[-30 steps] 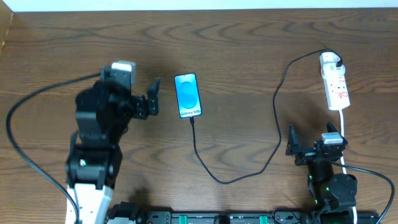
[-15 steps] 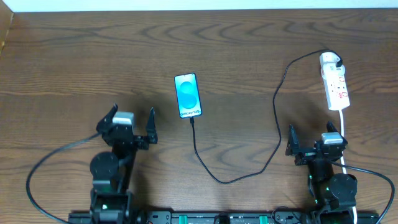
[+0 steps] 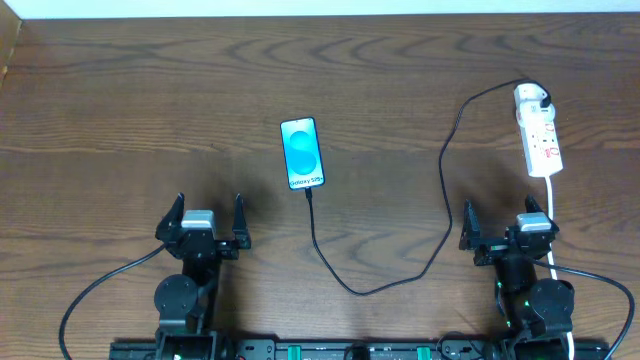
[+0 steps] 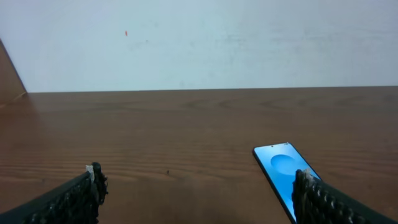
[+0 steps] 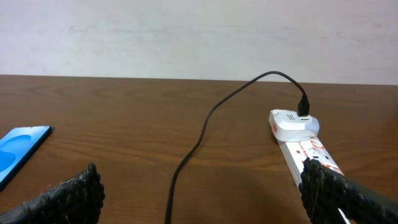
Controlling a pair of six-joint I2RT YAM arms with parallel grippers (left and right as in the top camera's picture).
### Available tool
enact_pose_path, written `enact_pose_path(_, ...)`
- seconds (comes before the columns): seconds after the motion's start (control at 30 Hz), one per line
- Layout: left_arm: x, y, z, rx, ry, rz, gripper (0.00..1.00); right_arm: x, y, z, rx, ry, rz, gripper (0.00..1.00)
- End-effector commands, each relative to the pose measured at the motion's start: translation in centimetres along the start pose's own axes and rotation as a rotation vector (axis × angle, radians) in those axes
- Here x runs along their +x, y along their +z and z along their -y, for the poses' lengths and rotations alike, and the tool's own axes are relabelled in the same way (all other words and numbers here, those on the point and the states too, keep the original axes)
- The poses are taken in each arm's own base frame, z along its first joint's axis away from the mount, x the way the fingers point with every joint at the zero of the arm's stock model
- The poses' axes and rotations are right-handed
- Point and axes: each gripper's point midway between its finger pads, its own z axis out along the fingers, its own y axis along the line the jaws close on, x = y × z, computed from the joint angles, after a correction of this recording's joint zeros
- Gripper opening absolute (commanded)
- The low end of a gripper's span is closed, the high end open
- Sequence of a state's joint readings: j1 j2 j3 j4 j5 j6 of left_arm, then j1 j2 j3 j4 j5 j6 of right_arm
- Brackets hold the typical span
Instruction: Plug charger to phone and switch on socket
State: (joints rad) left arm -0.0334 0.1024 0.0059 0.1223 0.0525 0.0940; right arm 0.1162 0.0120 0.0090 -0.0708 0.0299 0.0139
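Two grippers: the left gripper [image 3: 207, 210] [image 4: 199, 186] and the right gripper [image 3: 500, 222] [image 5: 200, 180] both had their jaws spread wide and held nothing, and both were held well above the near edge of the brown wooden surface [image 3: 400, 60]
Phone look: the phone [image 3: 303, 153] [image 4: 283, 168] [image 5: 18, 146] was a flat rectangle with a bright blue-cyan screen, a dark bezel and small white text at one end
Phone place: it lay face up around the middle of the surface, beyond the left gripper and to its right, well apart from both grippers
Phone axis: its long axis ran near to far with a slight tilt, and the end with the text pointed toward the robot
Charger look: the charger [image 3: 440, 190] [image 5: 199, 140] was a long thin black cable
Charger path: from the near short edge of the phone it ran toward the robot, curved right in a wide loop, then climbed to the far right
Charger tip: the connector tip [image 3: 310, 192] met the near edge of the phone; how deep it sat could not be told
Socket look: the socket [image 3: 543, 145] [image 5: 314, 152] was a narrow white strip with red marks and a white plug head [image 3: 530, 97] [image 5: 292, 121] at its far end, where the cable entered
Socket axis: its long axis ran near to far, slightly tilted, beyond the right gripper
White lead: it [image 3: 551, 215] left the near end of the socket and passed the right gripper
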Motion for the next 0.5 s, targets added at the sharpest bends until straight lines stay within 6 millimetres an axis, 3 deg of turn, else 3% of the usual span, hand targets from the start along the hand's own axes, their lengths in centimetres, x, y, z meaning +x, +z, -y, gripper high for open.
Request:
enact_pose_path(0.0, 0.3, -0.3, -0.3, -0.018, 0.029, -0.005, 0.96, 0.1, 0.0, 0.0, 0.001, -0.008, 0.001, 0.99)
enact_pose_path(0.2, 2.6, -0.7, -0.3, -0.014, 0.029, -0.096, 0.96, 0.1, 0.0, 0.0, 0.001, -0.008, 0.001, 0.99)
enact_pose_path(0.47, 2.5, -0.7, -0.3, -0.016, 0.029, -0.094, 0.96, 0.1, 0.0, 0.0, 0.001, -0.008, 0.001, 0.99)
